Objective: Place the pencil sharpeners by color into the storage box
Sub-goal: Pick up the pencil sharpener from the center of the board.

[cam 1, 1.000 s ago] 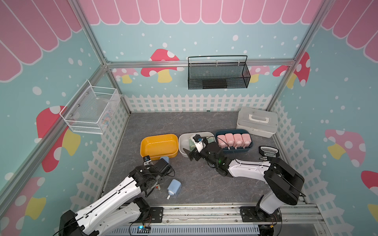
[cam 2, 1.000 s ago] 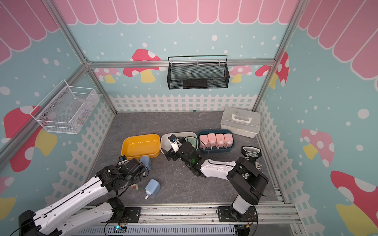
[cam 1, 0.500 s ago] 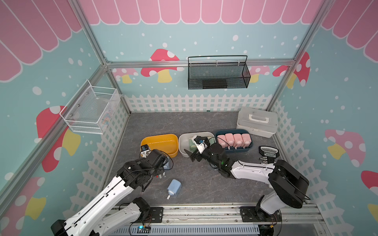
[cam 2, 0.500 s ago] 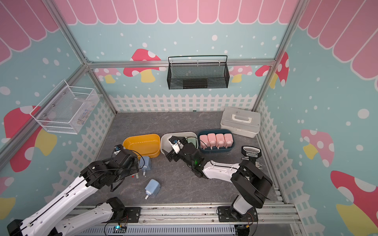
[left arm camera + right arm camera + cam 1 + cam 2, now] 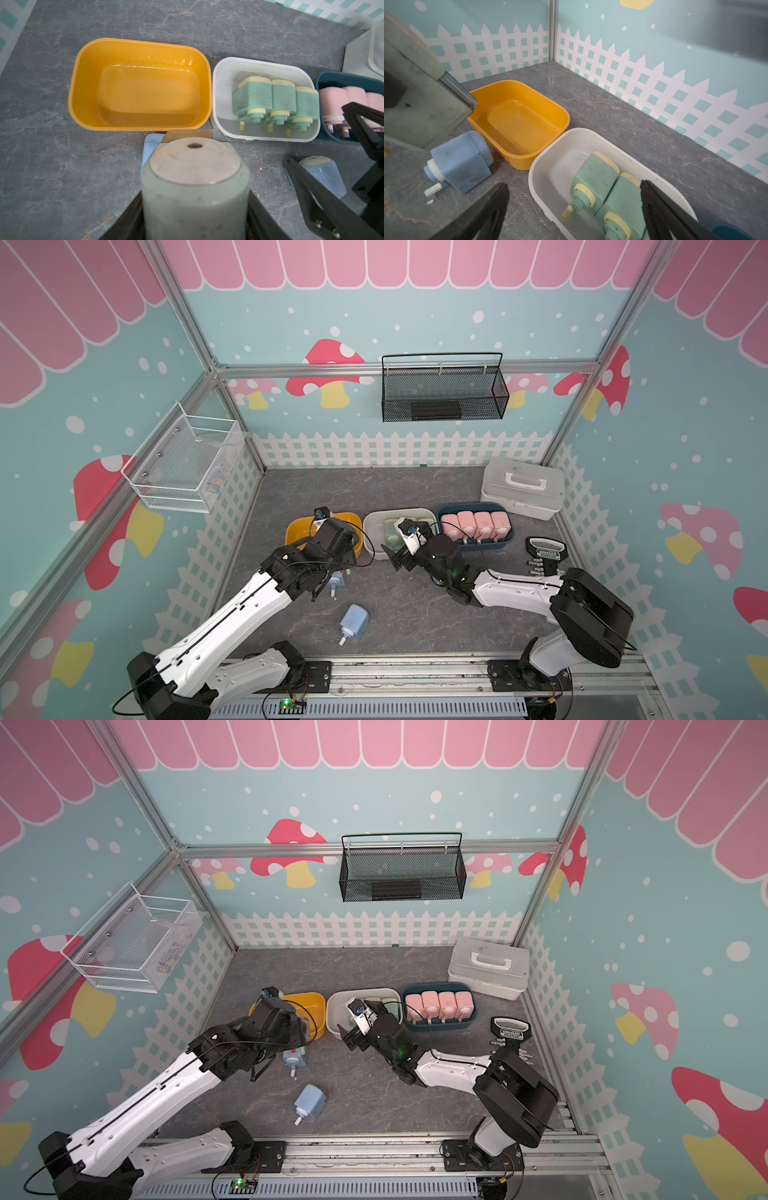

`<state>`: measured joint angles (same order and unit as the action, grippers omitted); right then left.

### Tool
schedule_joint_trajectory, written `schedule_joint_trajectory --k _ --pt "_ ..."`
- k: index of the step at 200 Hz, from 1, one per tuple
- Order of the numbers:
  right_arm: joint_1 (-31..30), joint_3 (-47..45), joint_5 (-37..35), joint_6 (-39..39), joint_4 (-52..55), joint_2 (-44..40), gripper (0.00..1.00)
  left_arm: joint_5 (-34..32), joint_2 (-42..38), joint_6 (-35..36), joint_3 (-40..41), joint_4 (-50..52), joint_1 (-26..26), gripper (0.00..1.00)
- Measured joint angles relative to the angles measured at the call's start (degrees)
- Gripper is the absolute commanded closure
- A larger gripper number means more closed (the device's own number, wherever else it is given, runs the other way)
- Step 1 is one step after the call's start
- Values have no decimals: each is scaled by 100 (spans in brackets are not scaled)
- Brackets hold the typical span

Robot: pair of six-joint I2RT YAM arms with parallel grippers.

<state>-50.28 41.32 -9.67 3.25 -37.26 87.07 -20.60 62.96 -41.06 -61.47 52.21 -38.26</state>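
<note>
My left gripper (image 5: pixel 195 209) is shut on a pale green pencil sharpener (image 5: pixel 195 182), held just in front of the empty yellow box (image 5: pixel 83 83). In both top views the wrist (image 5: pixel 336 551) (image 5: pixel 291 1029) hides this sharpener. The white box (image 5: pixel 224 83) holds three green sharpeners (image 5: pixel 274 99). The dark blue box (image 5: pixel 509 541) holds several pink ones (image 5: pixel 473 524). One blue sharpener (image 5: pixel 460 162) lies against the yellow box's front, below the held one. Another blue one (image 5: pixel 353 622) lies nearer the front rail. My right gripper (image 5: pixel 574 184) (image 5: pixel 392 558) stands open at the white box's front corner, holding nothing.
A closed white case (image 5: pixel 521 487) stands at the back right. A black tool (image 5: pixel 544 553) lies by the right fence. A black mesh basket (image 5: pixel 442 387) hangs on the back wall. A white wire basket (image 5: pixel 183 464) hangs on the left wall.
My left gripper has risen from the floor and moved back toward the boxes with the green sharpener in it. The right arm has shifted only slightly.
</note>
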Motion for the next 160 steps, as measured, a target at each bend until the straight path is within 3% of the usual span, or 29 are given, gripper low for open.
schedule_joint_trajectory --k 94,160 --pt "4 -160 -1241 203 1141 -780 2 986 1593 155 -365 -1331 127 100" --pt "15 -494 -1670 402 1676 -1296 1 1447 2487 369 -898 -1585 372 100"
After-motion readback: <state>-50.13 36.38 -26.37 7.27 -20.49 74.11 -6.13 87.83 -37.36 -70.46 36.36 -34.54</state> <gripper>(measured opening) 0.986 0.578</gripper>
